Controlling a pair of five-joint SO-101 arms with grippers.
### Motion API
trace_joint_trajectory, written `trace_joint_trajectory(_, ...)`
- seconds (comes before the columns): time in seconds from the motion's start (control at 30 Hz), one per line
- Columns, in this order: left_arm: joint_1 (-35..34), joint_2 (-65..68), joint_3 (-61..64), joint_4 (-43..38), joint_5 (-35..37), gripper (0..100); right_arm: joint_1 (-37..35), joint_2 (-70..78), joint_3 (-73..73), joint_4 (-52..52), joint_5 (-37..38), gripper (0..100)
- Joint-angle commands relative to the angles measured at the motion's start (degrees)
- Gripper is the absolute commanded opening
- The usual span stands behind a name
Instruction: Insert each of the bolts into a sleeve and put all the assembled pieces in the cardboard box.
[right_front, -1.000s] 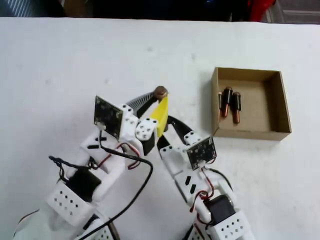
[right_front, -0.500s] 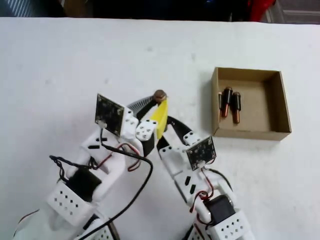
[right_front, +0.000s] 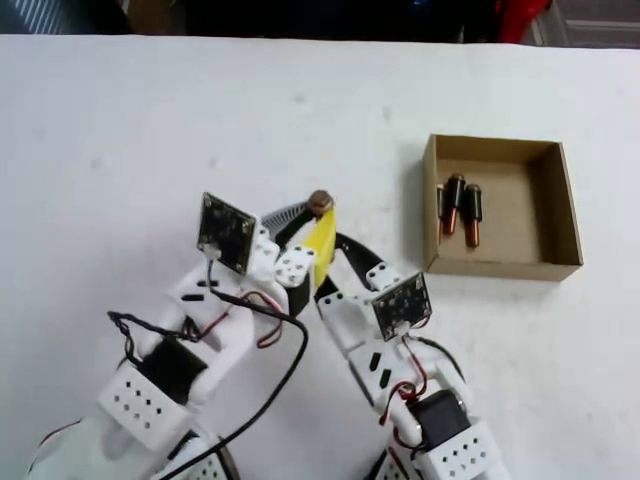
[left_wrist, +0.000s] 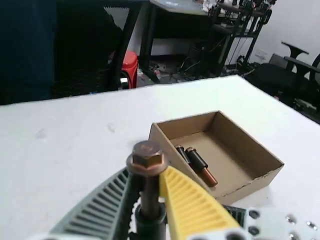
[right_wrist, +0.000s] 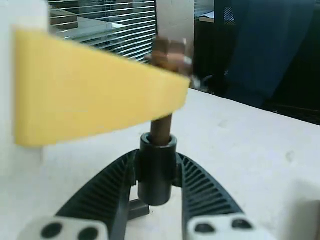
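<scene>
the bolt's (right_front: 319, 202) head sits lower in the high view than a second ago, and the left arm's wrist board has slid a little toward the right arm.

the left gripper (left_wrist: 147, 176) pinches the bolt's coppery shank just under its hexagonal flanged head, between a grey ribbed finger (left_wrist: 100, 212) and a yellow ribbed finger (left_wrist: 192, 202). the bolt stands upright, its lower end inside the mouth of a smooth black cylindrical sleeve (right_wrist: 156, 177). the right gripper (right_wrist: 156, 162) clasps that sleeve between two black ridged curved fingers, holding it upright just above the white table (right_front: 130, 120).

to the right, well apart from the grippers, sits the open square cardboard box (right_front: 571, 205), brown and matt, with low walls. on its floor, near its left wall, lie three assembled pieces (right_front: 460, 208) side by side, each a dark sleeve with a copper-coloured shank sticking out.
</scene>
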Motion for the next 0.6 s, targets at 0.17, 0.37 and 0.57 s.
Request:
trace_joint_trajectory(0.17, 0.22, -0.04, -0.26, -2.11, -0.09, 2, 0.57, -0.4, 0.44, 0.13, -0.35, 1.7)
trace_joint_trajectory(0.37, 0.22, 0.04, -0.18, -1.67, -5.8, 2, 0.57, -0.4, 0.44, 0.48, -0.35, 1.7)
trace_joint_trajectory(0.57, 0.22, 0.13, -0.18, -1.67, -6.42, 2, 0.57, -0.66, 0.44, 1.36, -0.35, 1.7)
